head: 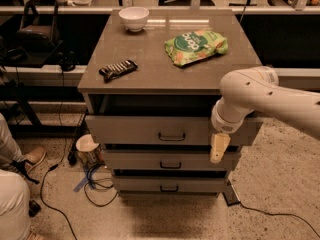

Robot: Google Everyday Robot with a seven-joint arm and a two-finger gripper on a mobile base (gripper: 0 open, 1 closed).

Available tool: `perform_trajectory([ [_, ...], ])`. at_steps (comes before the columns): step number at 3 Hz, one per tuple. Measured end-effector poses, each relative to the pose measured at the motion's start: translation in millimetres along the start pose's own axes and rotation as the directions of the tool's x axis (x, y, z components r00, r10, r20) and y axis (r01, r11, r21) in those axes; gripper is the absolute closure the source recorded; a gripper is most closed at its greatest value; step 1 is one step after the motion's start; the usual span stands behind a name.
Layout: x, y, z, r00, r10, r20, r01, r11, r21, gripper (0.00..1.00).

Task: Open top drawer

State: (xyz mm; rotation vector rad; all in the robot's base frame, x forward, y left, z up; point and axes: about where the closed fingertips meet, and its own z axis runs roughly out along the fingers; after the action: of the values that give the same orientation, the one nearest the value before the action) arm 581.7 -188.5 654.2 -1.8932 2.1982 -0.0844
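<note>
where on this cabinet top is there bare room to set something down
Bare: the front right of the grey-brown cabinet top, between the green snack bag and the front edge, and the middle, between the white bowl, the black wrapped bar and the bag. Tightest beside the bowl. The tan gripper hangs below, at the right end of the grey-beige top drawer.
</note>
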Motion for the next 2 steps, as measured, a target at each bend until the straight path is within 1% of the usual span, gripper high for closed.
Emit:
perform_trajectory([
  [1, -2.1, -2.1, 6.0, 1.000, -0.016, 0.010, 0.017, 0.9993, -0.034, 0.18],
  [2, -2.6, -0.7, 8.3, 0.999, -0.020, 0.025, 0.022, 0.9986, -0.048, 0.41],
])
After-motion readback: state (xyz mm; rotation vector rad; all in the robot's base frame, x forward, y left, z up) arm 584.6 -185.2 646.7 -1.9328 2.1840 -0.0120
